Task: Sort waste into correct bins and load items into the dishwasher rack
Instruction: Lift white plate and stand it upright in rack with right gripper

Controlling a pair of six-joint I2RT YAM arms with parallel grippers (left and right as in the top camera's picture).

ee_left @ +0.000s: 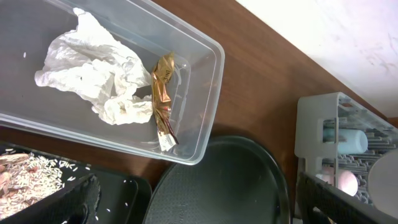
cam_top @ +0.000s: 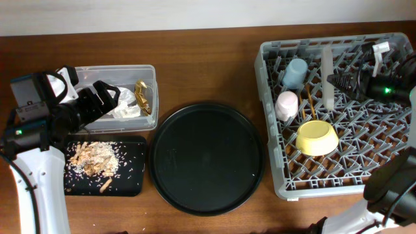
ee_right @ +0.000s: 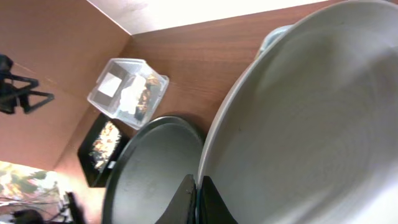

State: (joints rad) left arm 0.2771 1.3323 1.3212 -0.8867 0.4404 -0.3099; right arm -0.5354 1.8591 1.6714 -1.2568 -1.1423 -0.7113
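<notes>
The right gripper [ee_right: 198, 198] is closed on the rim of the pale plate [ee_right: 311, 124]. It holds the plate upright inside the dishwasher rack [cam_top: 269, 130], probably so it can slot between the pegs. Far left of the rack, the left gripper [cam_top: 104, 99] hangs open over the clear tub [cam_top: 127, 77], which holds the tissue [ee_left: 93, 68] and the wrapper [ee_left: 163, 93].

**Bright, even light, sharp overhead**

Lit from above; soft shadows beside rack [cam_top: 351, 169]. Glints on tub [ee_left: 205, 93] rim and wrapper [ee_left: 163, 93]. Blown out at back wall [ee_left: 348, 31], left wrist view. Soft focus up close on plate [ee_right: 311, 124], washed-out bottom-left corner.
</notes>
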